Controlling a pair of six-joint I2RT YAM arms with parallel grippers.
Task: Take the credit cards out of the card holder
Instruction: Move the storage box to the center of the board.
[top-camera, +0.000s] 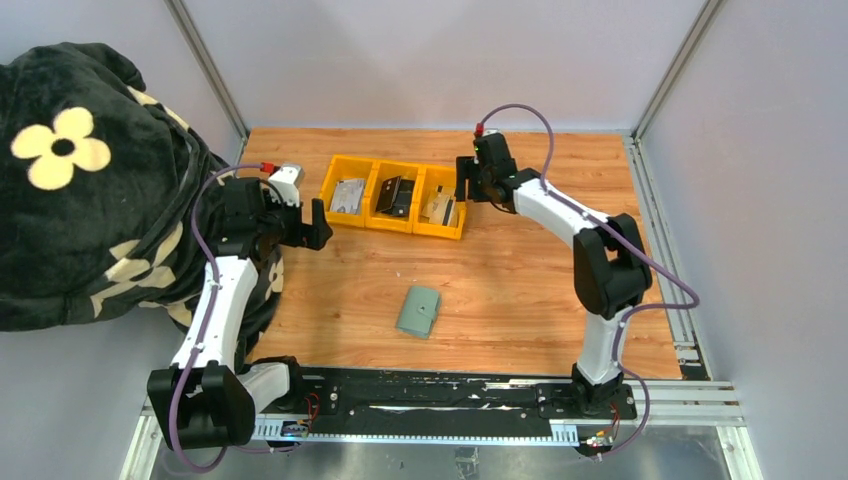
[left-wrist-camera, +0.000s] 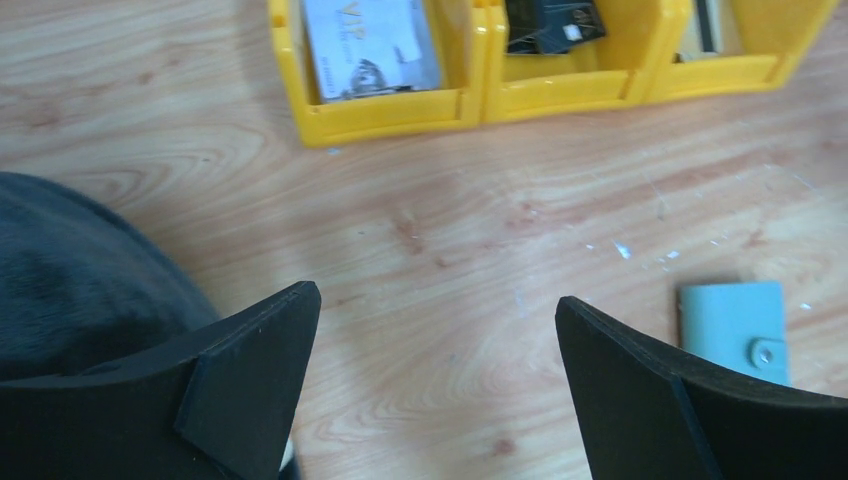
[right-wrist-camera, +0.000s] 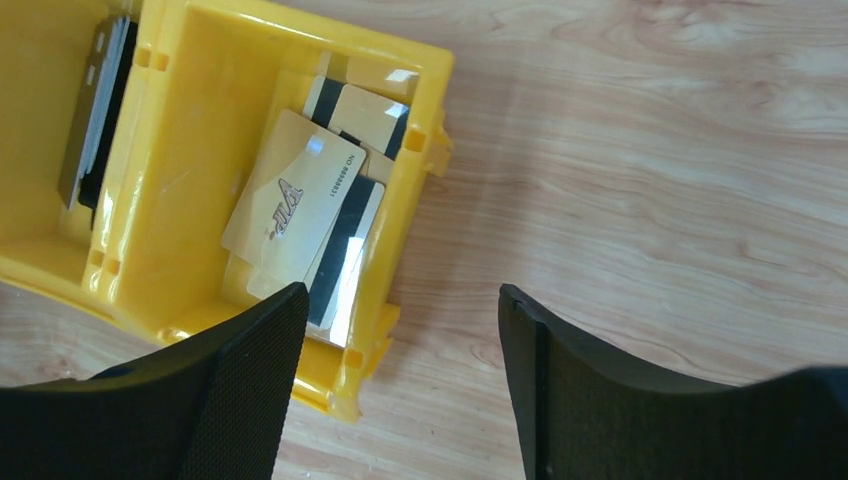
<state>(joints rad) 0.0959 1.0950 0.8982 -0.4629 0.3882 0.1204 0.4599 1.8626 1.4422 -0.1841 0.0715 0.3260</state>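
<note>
My left hand (left-wrist-camera: 437, 298) and right hand (right-wrist-camera: 400, 290) hang released by the yellow tray (right-wrist-camera: 420, 130) of credit cards (right-wrist-camera: 290, 205); the closed card holder (top-camera: 418, 311) lies nearer me, between them, long axis front-to-back.

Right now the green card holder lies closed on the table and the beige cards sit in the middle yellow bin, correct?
No. The beige cards sit in the end bin beside the right gripper, as the right wrist view shows; black cards fill the middle one. The card holder does lie closed on the table.
</note>
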